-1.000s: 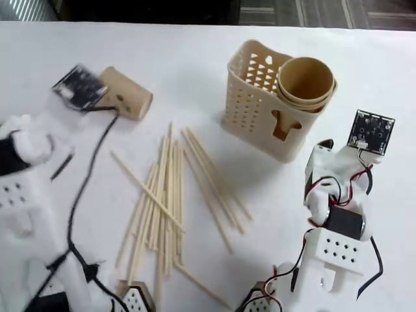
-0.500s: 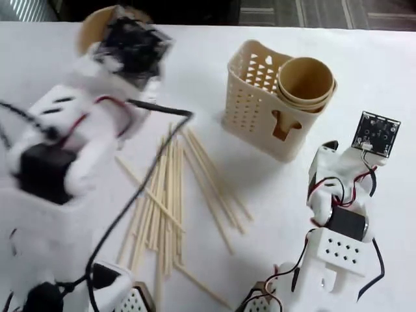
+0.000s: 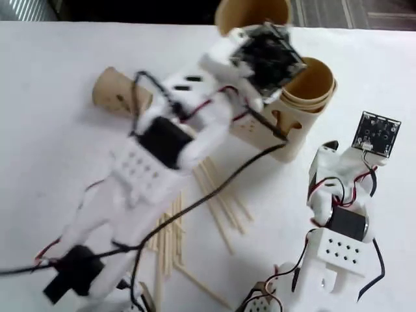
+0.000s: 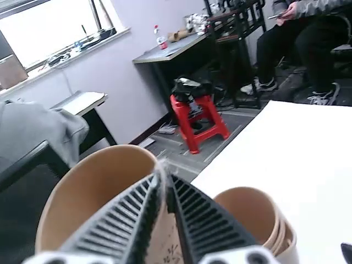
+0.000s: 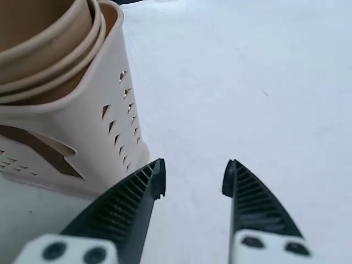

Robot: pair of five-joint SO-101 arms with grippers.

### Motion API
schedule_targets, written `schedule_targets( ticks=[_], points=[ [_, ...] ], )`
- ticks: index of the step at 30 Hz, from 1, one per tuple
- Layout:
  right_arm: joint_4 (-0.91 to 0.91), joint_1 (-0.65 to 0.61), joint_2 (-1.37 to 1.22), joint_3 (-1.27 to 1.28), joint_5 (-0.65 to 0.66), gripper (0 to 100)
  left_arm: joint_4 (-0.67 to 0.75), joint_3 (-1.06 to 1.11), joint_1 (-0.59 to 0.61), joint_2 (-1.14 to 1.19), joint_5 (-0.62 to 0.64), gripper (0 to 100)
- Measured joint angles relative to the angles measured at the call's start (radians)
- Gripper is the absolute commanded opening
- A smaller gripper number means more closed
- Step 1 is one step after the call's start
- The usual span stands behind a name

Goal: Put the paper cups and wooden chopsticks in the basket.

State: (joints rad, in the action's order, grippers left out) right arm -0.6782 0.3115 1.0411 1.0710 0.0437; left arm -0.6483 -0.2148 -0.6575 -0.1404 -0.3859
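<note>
The left claw (image 4: 165,184) is clamped narrow on the rim of the held cup (image 3: 250,13) at the upper centre of the high view, just behind the basket (image 3: 302,140) and its nested cups (image 3: 312,81). Centre the held cup over the nested cups, lower it until seated, then release. It appears nearly upright, though the arm hides its base. The right claw (image 5: 192,179) stands wide beside the basket. A loose cup (image 3: 114,97) and the chopsticks (image 3: 221,226) lie on the bench (image 3: 52,162).

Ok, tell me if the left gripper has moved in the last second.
Yes. Shut on a cup, the left gripper has swung rightward from the left side of the table to over the basket.
</note>
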Motion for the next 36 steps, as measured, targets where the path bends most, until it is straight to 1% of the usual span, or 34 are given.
schedule_targets(
  ticks=[8, 14, 17, 19, 24, 31, 36],
  points=[
    [0.011, 0.043, 0.0, 0.0, -0.014, 17.7, 0.181, 0.0, -0.046, 0.18, 0.0, 2],
    [0.012, 0.046, 0.0, 0.0, -0.028, 17.8, 0.262, 0.0, -0.078, 0.265, 0.0, 2],
    [0.012, 0.046, 0.0, 0.0, -0.028, 17.8, 0.278, -0.002, -0.08, 0.281, 0.0, 2],
    [0.012, 0.046, 0.0, 0.0, -0.028, 17.9, 0.278, -0.003, -0.081, 0.285, 0.0, 2],
    [0.014, 0.046, 0.0, 0.0, -0.028, 17.9, 0.267, -0.003, -0.127, 0.287, 0.0, 2],
    [0.015, 0.046, 0.0, 0.0, -0.028, 17.9, 0.133, -0.003, -0.153, 0.245, 0.0, 2],
    [0.015, 0.046, 0.0, 0.0, -0.028, 17.9, 0.075, -0.003, -0.152, 0.236, 0.0, 4]
  ],
)
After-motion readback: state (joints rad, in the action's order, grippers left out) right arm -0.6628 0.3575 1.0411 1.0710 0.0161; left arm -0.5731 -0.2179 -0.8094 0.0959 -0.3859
